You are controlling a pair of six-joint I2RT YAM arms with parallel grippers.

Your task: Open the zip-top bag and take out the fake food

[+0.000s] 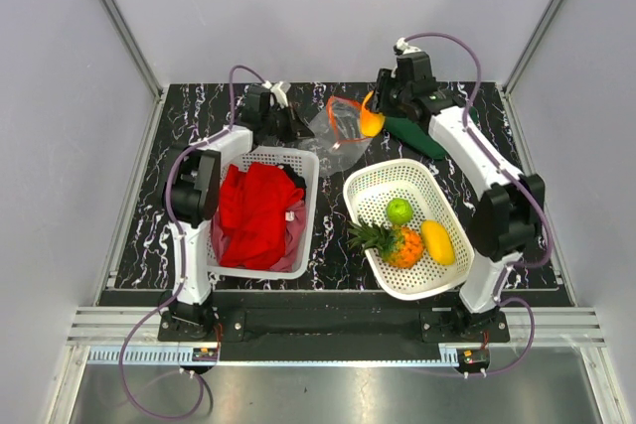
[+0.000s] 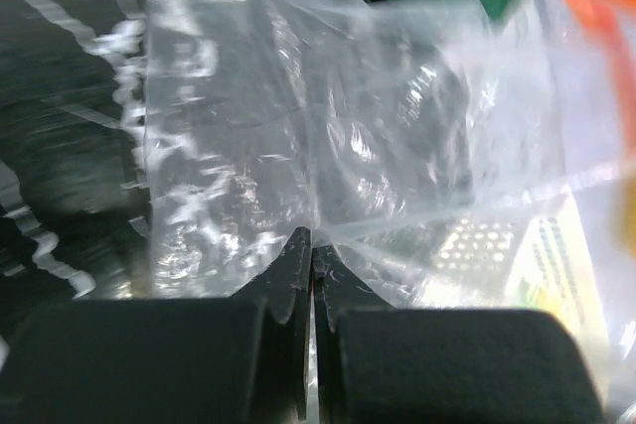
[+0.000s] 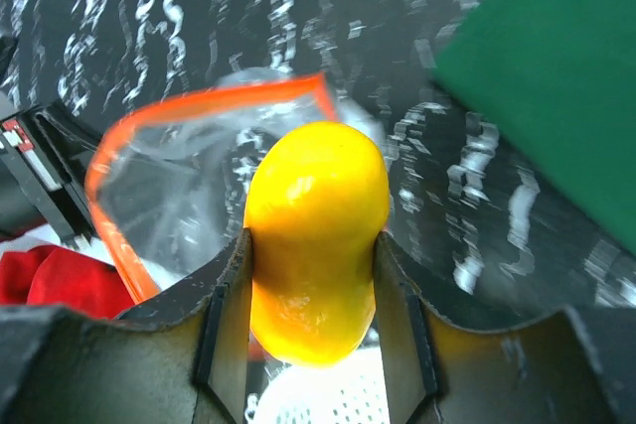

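your left gripper (image 2: 311, 248) is pinched flat on a fold of the zip-top bag (image 2: 328, 136), with only film between the jaws. the bag sits between the two arms at the far side of the marbled black table (image 1: 184, 121), and its red-orange zip strip (image 3: 119, 136) gapes toward the right arm. i cannot tell whether its lower edge touches the table. your right gripper (image 3: 313, 245) is clamped at a middling width on a yellow-orange oblong fruit (image 3: 316, 215), one finger on each long flank, right at the bag's mouth. i cannot tell whether the fruit has fully cleared the strip.

treat the bag as nearly weightless, limp and slick. the film will crumple and could slide out of a thin pinch, so the zip strip or a doubled fold looks like the firmer hold. the fruit looks like hard, glossy, light plastic. its rounded sides could squirt from flat pads, so grip across the waist, as now, without extra squeeze.

a green round fruit (image 1: 398, 211), a pineapple (image 1: 400, 245) and a yellow piece (image 1: 437, 241) lie in the white perforated basket (image 1: 383, 181) near the right arm, the likely drop spot. the other basket (image 1: 294, 158) holds a red cloth (image 1: 256, 211). a dark green flat thing (image 1: 417, 138) lies beside the right gripper.
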